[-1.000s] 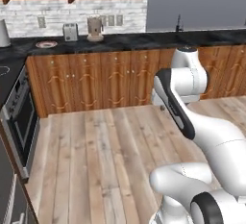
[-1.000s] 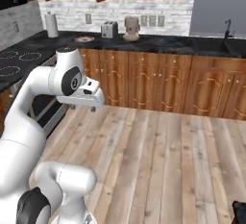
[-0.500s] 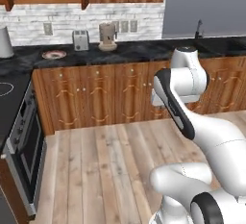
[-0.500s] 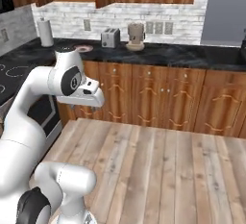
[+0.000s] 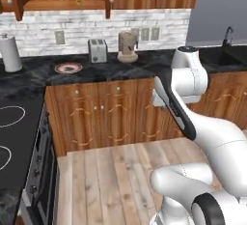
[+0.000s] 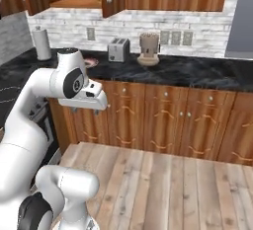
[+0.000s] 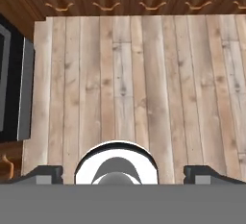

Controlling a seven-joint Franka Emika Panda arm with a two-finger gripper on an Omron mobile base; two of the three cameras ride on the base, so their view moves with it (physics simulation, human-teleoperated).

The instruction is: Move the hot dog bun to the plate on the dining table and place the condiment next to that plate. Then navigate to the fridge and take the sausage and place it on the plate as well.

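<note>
From the paper towel roll (image 5: 9, 51) past the toaster (image 5: 98, 50) to the sink (image 5: 230, 50), a plate but no bun or condiment is seen, the gripper (image 7: 117, 172) is spread wide and empty, so searching is judged underway, with further driving needed.

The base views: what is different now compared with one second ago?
The whole picture shifted: the toaster and the counter slid rightward in both base views, so the base turned or drove; the things themselves did not move. The gripper stayed open and empty, and the arm kept its folded pose.
</note>
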